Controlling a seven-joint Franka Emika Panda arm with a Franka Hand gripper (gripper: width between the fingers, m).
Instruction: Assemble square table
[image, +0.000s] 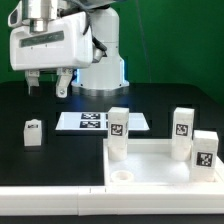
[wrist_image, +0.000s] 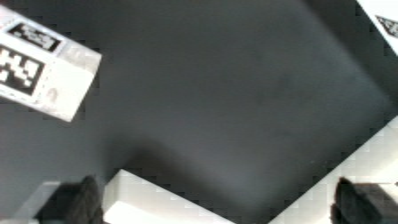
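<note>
Black table (image: 60, 160); green backdrop (image: 170, 40); marker board (image: 100, 121) flat; hand (image: 48, 86) above, unclenched

Your arm hangs at exterior view's upper left, wrist pointing straight down. Gripper (image: 47, 85) jaws spread wide, nothing between fingers (wrist_image: 71, 200), holding nothing.

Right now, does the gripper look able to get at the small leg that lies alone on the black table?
Probably yes. The lone leg lies apart from the other parts, with nothing over it, and the gripper hangs above and slightly to the exterior view's right, jaws open and empty.
</note>
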